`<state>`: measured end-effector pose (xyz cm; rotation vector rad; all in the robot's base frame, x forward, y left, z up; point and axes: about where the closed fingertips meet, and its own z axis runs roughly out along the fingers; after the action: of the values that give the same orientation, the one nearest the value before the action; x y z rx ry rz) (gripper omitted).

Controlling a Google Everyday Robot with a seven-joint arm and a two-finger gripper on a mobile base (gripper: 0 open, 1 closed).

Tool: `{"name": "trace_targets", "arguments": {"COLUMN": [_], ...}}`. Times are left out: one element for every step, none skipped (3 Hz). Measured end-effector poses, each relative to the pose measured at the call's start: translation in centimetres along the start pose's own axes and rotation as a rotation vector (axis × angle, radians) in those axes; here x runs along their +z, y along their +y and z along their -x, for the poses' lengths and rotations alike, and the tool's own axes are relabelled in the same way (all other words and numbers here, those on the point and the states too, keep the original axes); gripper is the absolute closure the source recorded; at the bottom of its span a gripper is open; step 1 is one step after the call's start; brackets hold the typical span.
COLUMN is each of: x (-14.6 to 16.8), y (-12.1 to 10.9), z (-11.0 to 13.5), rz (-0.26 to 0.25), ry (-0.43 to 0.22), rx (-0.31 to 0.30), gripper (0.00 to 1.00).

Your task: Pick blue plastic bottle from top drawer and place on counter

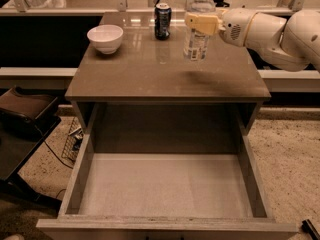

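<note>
The blue plastic bottle (pixel 198 34), clear with a white cap and a white label, hangs upright over the far right part of the counter (pixel 150 74), a little above its surface. My gripper (pixel 200 23) reaches in from the right and is shut on the bottle's upper body. The top drawer (pixel 165 189) is pulled fully open below the counter, and its pale bottom holds nothing.
A white bowl (pixel 105 37) sits at the counter's far left. A dark soda can (pixel 162 20) stands at the far middle, just left of the bottle. My white arm (pixel 272 31) spans the right side. A dark chair (pixel 22 114) stands left of the cabinet.
</note>
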<state>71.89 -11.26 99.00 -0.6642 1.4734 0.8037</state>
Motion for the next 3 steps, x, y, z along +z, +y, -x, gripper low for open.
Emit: {"name": "trace_targets", "arguments": {"x": [0.0,-0.5,-0.4], "y": [-2.1,-3.7,-3.7], "z": [-2.8,-6.6,-7.1], "rz": [-0.088,-0.156,-0.169], "ry": [0.070,0.099,0.092], "rx": [-0.010,0.011,0.021], "gripper": [1.00,1.00,0.98]}}
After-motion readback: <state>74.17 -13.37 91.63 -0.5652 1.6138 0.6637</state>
